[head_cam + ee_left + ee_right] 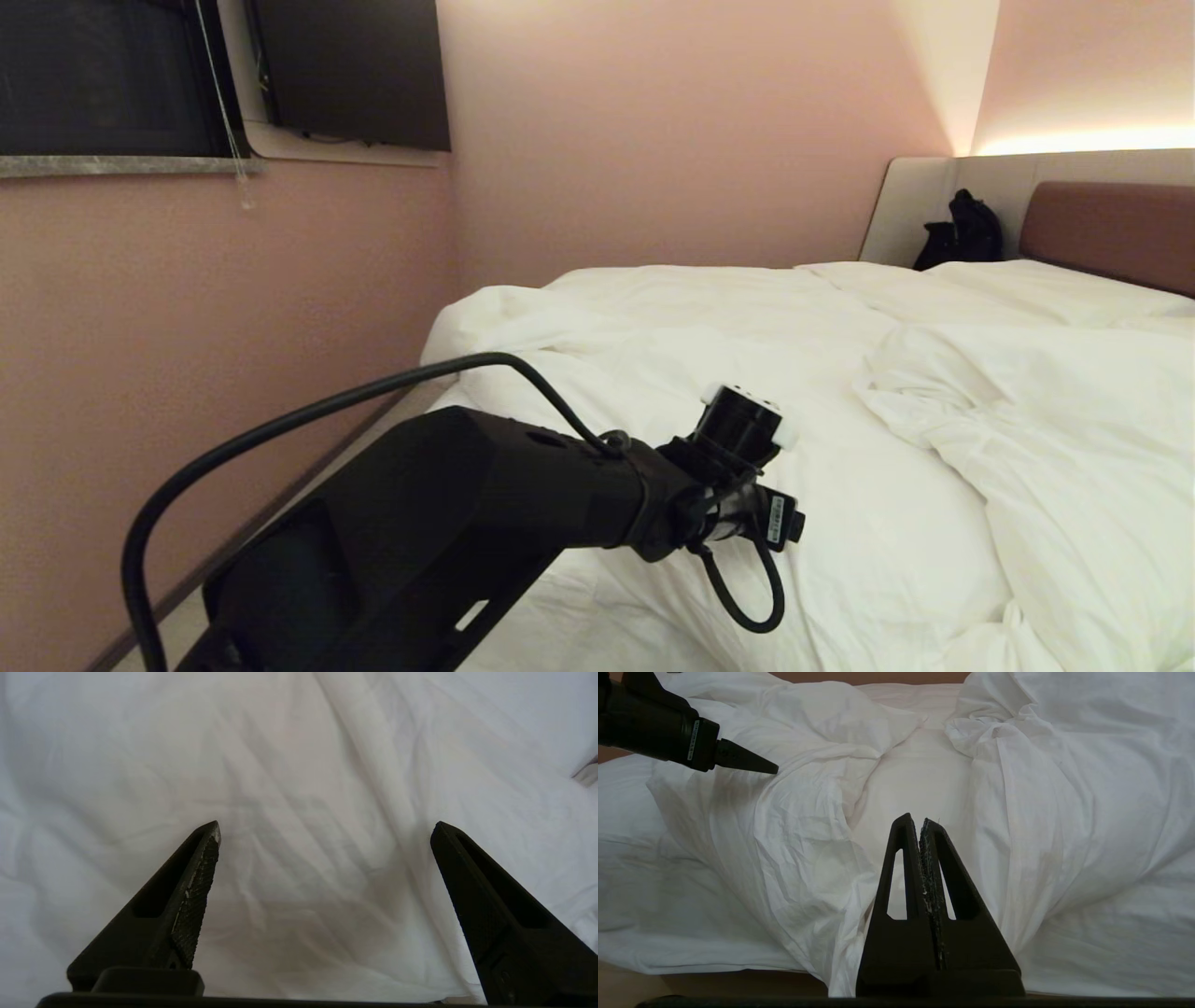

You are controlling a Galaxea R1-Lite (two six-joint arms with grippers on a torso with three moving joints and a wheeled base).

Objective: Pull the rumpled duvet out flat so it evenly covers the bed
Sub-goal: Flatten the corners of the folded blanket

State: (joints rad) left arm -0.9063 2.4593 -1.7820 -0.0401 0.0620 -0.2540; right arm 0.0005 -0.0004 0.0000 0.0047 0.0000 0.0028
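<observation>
The duvet [1027,448] is lying bunched on the bed [1102,224], w/ a thick rumpled ridge heaped toward the right side and a flatter, creased stretch running toward the left edge by the pink wall [233,327]; a strip of smoother white is showing between two heaped folds in the right wrist view, prob. the mattress sheet, tho I can't tell for sure. The left gripper [327,830] is hovering just above creased white cloth near the bed's left edge, its black tapered fingers [196,877] standing wide apart w/ nothing between them. The right gripper [922,826] is sitting back by the near edge, fingers pressed together on nothing, pointing at the gap between the folds. Judging by looks, the duvet is soft, puffy, light for its bulk, not fragile, and its cotton-like cover is looking matte and fairly grippy, so a pinch should be holding; it'll be draping and dragging rather than sliding as one piece. Best hold is prob. a raised fold or the outer hem of the heaped ridge, pinching both cover and filling, not a flat patch. The headboard is mauve-brown padded w/ beige panels; a black bag [962,233] is resting at its corner.
</observation>
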